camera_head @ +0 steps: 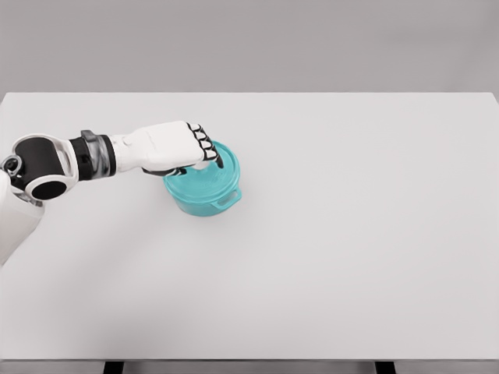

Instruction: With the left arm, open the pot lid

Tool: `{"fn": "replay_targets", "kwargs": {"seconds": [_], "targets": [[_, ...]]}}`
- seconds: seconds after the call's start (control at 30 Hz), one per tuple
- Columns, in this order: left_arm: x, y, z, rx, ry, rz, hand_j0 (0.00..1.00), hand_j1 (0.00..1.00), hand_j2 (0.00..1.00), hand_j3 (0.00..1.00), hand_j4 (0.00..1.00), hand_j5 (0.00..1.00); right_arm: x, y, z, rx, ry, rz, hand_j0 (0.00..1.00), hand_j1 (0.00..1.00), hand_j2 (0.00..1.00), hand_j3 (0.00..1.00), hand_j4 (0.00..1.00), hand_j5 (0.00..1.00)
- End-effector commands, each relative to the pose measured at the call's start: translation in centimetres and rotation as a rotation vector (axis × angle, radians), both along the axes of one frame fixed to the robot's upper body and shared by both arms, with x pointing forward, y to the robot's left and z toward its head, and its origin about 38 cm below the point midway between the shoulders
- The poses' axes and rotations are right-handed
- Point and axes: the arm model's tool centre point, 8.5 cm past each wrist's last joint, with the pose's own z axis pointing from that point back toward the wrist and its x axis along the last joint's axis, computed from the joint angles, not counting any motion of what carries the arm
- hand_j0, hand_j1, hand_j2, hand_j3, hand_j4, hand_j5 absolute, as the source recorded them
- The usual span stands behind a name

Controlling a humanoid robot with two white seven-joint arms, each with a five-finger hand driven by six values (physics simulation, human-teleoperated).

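Observation:
A teal pot (204,196) with a side handle (229,199) stands on the white table (351,234), left of the middle. Its teal lid (221,173) rests on top and is partly hidden by my hand. My left hand (204,153) lies over the lid's centre, fingers (201,140) curled down around the spot where the knob sits. The knob itself is partly visible between the thumb and the fingers. The lid looks seated on the pot. My left arm (78,160) reaches in from the left edge.
The table's far edge (249,93) runs along the top and its near edge along the bottom of the view. Nothing else stands on it.

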Motion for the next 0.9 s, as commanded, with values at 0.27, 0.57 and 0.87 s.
{"fn": "replay_targets", "kwargs": {"seconds": [0.27, 0.57, 0.87], "targets": [[0.59, -0.27, -0.22, -0.002, 0.014, 0.005, 0.68, 0.68, 0.68, 0.68, 0.68, 0.68, 0.0, 0.0, 0.0, 0.0, 0.0, 0.0, 1.0, 1.0, 1.0, 1.0, 1.0, 1.0], [0.48, -0.48, -0.49, 0.004, 0.02, -0.002, 0.68, 0.68, 0.68, 0.68, 0.68, 0.68, 0.01, 0.0, 0.0, 0.0, -0.001, -0.002, 1.0, 1.0, 1.0, 1.0, 1.0, 1.0], [0.5, -0.45, -0.45, -0.002, 0.023, -0.002, 0.59, 0.59, 0.59, 0.59, 0.59, 0.59, 0.01, 0.0, 0.0, 0.0, -0.001, -0.002, 1.0, 1.0, 1.0, 1.0, 1.0, 1.0]]}}
